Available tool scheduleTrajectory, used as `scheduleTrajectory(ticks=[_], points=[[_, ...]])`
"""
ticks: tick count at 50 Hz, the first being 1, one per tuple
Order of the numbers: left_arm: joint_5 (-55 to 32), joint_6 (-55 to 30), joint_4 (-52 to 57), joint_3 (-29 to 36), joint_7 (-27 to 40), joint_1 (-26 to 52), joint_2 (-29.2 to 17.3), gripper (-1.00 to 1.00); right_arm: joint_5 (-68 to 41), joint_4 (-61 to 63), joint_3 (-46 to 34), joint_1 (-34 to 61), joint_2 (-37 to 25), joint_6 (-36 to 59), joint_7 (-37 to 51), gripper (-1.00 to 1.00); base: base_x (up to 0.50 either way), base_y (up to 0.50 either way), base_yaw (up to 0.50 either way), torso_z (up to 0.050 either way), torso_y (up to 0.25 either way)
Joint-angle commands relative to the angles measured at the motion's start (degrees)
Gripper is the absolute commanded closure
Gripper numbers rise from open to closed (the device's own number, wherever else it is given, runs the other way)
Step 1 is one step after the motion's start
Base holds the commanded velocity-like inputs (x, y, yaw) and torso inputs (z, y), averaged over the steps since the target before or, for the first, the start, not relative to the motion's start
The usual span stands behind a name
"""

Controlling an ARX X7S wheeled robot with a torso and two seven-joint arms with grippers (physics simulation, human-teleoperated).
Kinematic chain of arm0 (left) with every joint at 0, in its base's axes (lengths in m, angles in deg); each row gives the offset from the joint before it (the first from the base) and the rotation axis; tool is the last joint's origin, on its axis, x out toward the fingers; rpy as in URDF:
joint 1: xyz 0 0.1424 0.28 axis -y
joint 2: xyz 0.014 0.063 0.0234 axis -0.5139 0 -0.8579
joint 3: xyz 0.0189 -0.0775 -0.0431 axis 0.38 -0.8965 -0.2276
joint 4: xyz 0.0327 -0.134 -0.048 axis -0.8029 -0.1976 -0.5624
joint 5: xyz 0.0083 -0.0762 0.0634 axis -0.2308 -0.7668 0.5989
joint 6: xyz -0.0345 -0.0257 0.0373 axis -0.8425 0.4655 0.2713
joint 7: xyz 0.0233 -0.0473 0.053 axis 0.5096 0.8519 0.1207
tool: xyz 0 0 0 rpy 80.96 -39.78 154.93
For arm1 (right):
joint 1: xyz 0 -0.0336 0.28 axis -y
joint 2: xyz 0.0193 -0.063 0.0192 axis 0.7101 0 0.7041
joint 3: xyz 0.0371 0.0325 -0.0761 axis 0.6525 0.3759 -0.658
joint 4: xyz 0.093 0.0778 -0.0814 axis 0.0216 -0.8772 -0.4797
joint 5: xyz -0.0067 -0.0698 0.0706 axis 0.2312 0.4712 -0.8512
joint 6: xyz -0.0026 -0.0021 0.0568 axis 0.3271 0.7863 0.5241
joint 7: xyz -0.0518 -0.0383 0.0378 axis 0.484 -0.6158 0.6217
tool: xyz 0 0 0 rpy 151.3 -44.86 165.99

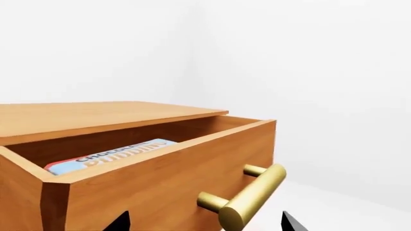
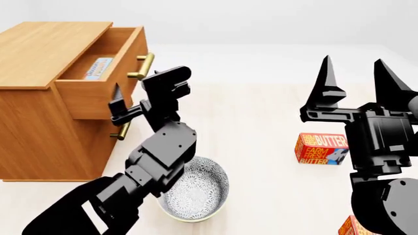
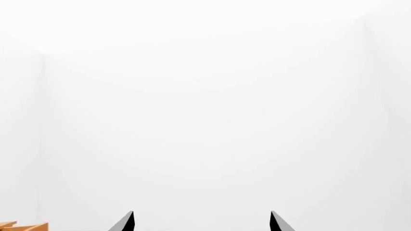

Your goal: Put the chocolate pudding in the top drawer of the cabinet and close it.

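The cabinet (image 2: 39,112) stands at the left, its top drawer (image 2: 98,95) pulled out. The chocolate pudding (image 2: 99,67) lies flat inside the drawer, light blue face up, and it also shows in the left wrist view as the pudding (image 1: 109,156) behind the drawer front (image 1: 147,187). My left gripper (image 2: 134,87) is open just in front of the drawer front. Its fingertips (image 1: 122,222) straddle the brass bar handle (image 1: 253,195) without touching it. My right gripper (image 2: 353,61) is open and empty, raised at the right and pointing up, far from the cabinet.
A patterned white bowl (image 2: 196,188) sits in front of me under the left arm. One butter box (image 2: 321,148) lies at the right, another butter box (image 2: 353,227) at the bottom right edge. The lower drawer handle (image 2: 121,129) sticks out below the open drawer.
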Motion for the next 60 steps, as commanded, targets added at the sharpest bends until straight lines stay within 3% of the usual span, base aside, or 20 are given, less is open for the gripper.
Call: scheduleTrajectory(ticks=[1, 32, 60], points=[[-0.7, 0.2, -2.8, -1.4, -0.2, 0.5, -0.1, -1.00, -0.1, -0.1, 0.3, -0.2, 0.0, 0.2, -0.1, -1.00, 0.00, 0.00, 0.00, 0.000, 0.000], [-0.9, -0.1, -6.2, -2.6, 0.8, 1.9, -1.5, -1.00, -0.4, -0.7, 1.0, -1.1, 0.5, 0.2, -0.7, -1.00, 0.00, 0.00, 0.00, 0.000, 0.000], [-0.4, 1.6, -17.4, -3.8, -2.2, 4.3, 0.9, -1.00, -0.4, -0.2, 1.8, -1.5, 0.0, 0.5, -0.8, -1.00, 0.00, 0.00, 0.00, 0.000, 0.000]])
